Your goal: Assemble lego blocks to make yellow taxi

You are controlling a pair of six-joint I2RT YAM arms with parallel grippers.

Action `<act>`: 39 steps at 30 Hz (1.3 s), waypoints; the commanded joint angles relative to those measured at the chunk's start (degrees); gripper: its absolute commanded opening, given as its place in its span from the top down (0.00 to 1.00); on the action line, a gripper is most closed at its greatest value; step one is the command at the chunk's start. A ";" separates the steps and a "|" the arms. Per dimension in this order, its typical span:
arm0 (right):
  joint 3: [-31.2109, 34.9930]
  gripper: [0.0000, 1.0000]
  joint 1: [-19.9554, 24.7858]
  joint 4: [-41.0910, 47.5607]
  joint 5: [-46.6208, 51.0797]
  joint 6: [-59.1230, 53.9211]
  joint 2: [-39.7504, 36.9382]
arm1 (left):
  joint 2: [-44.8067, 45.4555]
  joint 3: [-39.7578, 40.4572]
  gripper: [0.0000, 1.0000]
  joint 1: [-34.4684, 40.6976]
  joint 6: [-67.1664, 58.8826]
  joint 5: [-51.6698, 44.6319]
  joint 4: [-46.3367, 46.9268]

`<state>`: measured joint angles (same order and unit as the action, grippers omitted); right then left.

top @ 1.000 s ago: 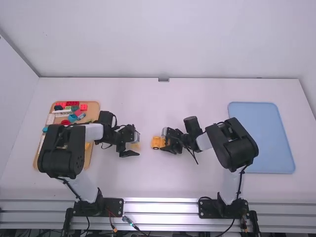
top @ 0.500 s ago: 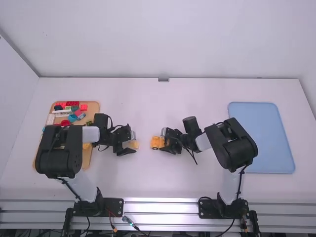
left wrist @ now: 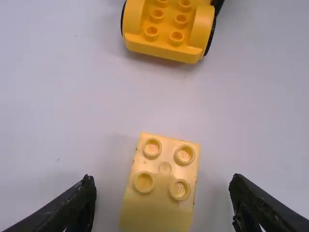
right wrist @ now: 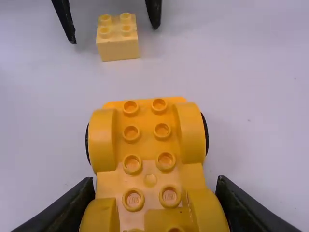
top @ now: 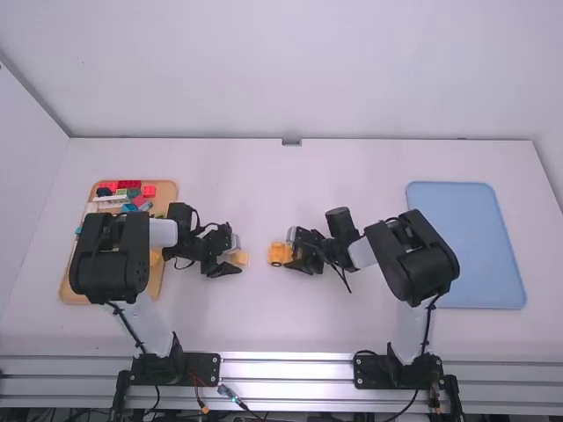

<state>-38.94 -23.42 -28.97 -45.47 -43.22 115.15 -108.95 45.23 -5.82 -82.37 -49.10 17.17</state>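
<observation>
On the table [top: 264, 321], left to right: tray [top: 157, 286] with assorted blocks [top: 129, 185] in it, single block [top: 239, 258], wheeled base [top: 280, 253] near that, second tray [top: 466, 246] well apart.

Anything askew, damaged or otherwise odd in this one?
Nothing stands out: the pale yellow block sits studs up between the fingers of the open left gripper, and the yellow wheeled base looks undamaged.

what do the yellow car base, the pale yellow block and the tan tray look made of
The yellow car base and pale yellow block look like hard molded plastic with a smooth, slightly glossy finish: crisp round studs, even color. The tan tray could be wood, going by its warm tone, though wood-look plastic is possible; no grain shows.
</observation>
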 commanded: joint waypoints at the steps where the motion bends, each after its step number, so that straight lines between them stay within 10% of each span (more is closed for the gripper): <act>1: 0.66 0.46 -0.22 0.85 1.86 1.42 -0.31 | -0.79 2.19 0.37 -0.02 -6.60 -2.69 2.80; 9: 0.61 0.46 -0.20 0.85 1.86 1.44 -0.33 | -0.83 0.61 0.64 0.02 -7.50 -2.32 0.70; 24: 0.63 0.45 -0.22 0.87 1.86 1.44 -0.42 | -0.83 -0.74 0.77 -0.17 -7.04 -2.51 -2.01; 27: 0.61 0.45 -0.20 0.85 1.84 1.46 -0.42 | -0.81 0.74 0.98 0.22 -6.95 -2.56 -0.70; 39: 0.61 0.43 -0.22 0.83 1.84 1.44 -0.42 | -0.81 8.70 0.98 5.31 15.37 -4.31 -1.99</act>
<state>-38.94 -23.46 -28.97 -45.28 -42.57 115.07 -109.43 52.73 -2.26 -74.76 -52.42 15.07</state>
